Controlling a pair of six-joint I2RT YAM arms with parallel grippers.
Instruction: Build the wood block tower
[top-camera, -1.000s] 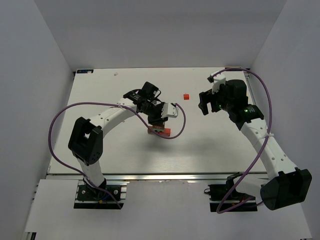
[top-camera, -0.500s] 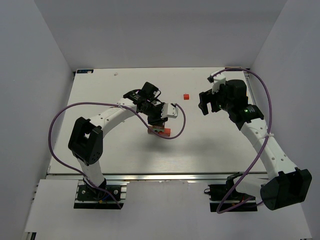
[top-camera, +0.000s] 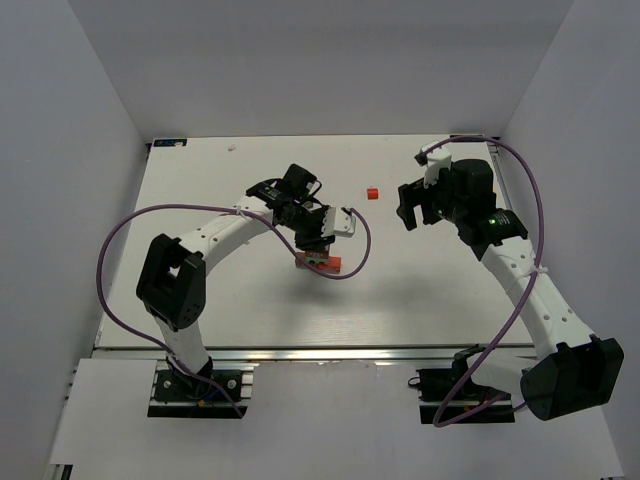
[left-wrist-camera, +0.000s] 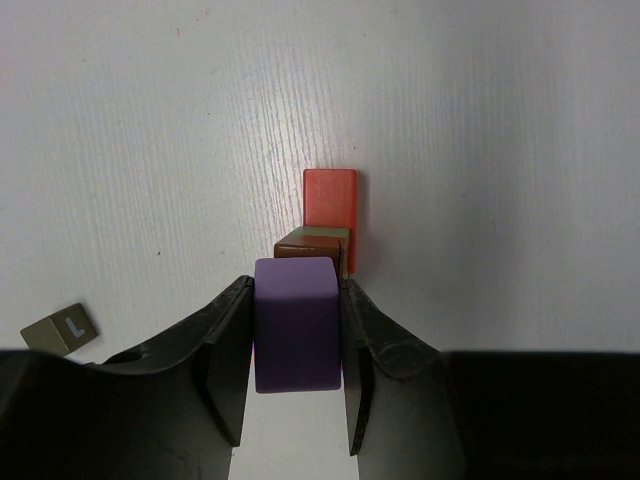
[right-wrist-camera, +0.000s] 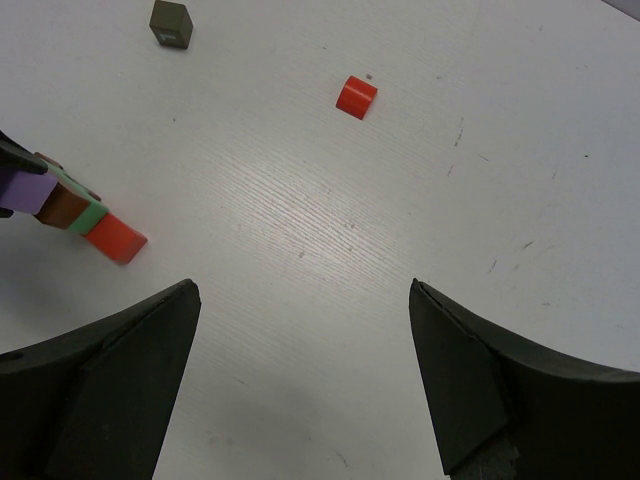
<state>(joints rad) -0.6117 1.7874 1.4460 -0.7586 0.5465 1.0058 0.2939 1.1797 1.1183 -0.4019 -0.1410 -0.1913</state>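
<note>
Placing step in hand. Left gripper (left-wrist-camera: 296, 295) pinching a lilac block (left-wrist-camera: 296, 340), one finger flat on each side face, grip square. Just beyond the block in the wrist view: brown block (left-wrist-camera: 308, 249), a sliver of green block (left-wrist-camera: 322, 233), then red bar (left-wrist-camera: 331, 203) flat on the table (left-wrist-camera: 500, 150). Together, the tower (top-camera: 320, 262) so far, near the middle of the table. From the right wrist view, same four colours in one unbroken run, lilac to red, neighbours touching. Contact between lilac and brown underneath: not readable from these angles. Right gripper (right-wrist-camera: 302, 290) spread wide, holding nothing, hovering well apart from the tower on its right. Loose pieces: red cube (right-wrist-camera: 356, 96) well apart toward the far side, dark grey cube (right-wrist-camera: 170, 23) lying near the tower. Judged roughly past halfway, with lilac going on and two pieces unplaced. Next move likely calling for: lilac settled flush and centred, fingers parted slowly and evenly with no sideways drag, then a straight lift clear. Main hazard, by the look of such small pieces: any nudge on release shifting or tipping the stack.
</note>
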